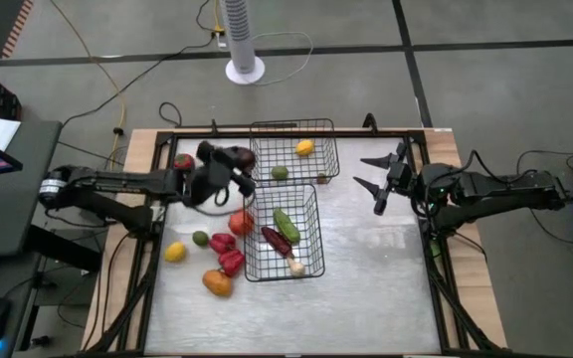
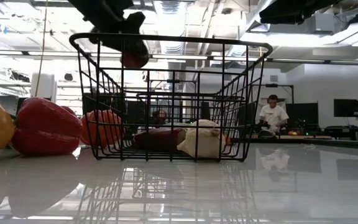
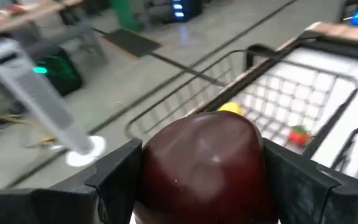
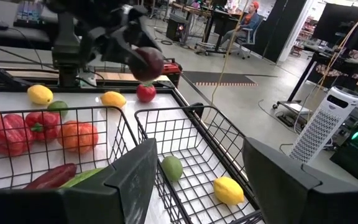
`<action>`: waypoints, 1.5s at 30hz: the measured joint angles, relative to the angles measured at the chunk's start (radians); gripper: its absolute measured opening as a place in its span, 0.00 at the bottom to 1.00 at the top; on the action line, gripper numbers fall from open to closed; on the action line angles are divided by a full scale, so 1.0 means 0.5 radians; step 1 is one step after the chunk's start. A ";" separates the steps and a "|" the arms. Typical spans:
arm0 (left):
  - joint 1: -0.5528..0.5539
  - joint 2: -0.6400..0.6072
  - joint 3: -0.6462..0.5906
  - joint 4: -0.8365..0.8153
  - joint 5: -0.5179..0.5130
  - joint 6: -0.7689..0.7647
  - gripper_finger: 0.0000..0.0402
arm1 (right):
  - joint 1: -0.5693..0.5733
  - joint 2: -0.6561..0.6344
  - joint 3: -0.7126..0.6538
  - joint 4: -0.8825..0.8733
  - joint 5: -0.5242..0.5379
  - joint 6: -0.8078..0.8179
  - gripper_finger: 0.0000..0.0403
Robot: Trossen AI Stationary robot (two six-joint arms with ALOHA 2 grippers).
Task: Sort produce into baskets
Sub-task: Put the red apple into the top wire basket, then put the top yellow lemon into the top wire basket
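Note:
My left gripper (image 1: 233, 159) is shut on a dark maroon produce piece (image 3: 201, 163), held in the air by the left rim of the far wire basket (image 1: 318, 127). That basket holds a yellow piece (image 1: 305, 147) and a green piece (image 1: 280, 172). The near basket (image 1: 316, 231) holds a green piece, a dark red piece and a whitish garlic-like piece (image 1: 296, 267). Several red, orange, yellow and green pieces (image 1: 223, 249) lie on the table left of the near basket. My right gripper (image 1: 375, 175) is open and empty, right of the far basket. My left gripper pinches the maroon piece by its two opposite sides (image 3: 154, 168) between its two fingers (image 3: 114, 180). The fingers come roughly level from the table's left. The piece is lifted clear of the table, as the low view (image 2: 134, 58) and the right wrist view (image 4: 148, 64) also show.
A small red piece (image 1: 184, 162) lies near the table's far left corner, under my left arm. The table's right half (image 1: 386, 268) is bare white surface. A white tower fan (image 1: 243, 40) stands on the floor beyond the far edge.

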 joint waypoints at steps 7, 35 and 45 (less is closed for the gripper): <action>0.324 0.087 0.001 0.162 0.505 -0.007 0.69 | -0.001 0.000 0.000 -0.014 0.000 -0.015 0.66; 0.419 0.336 0.383 -0.671 0.581 0.107 0.90 | -0.027 0.000 0.000 -0.112 0.000 0.001 0.66; 0.418 -0.086 0.073 -1.277 0.468 -0.372 0.91 | -0.027 0.000 0.000 -0.135 0.000 0.024 0.66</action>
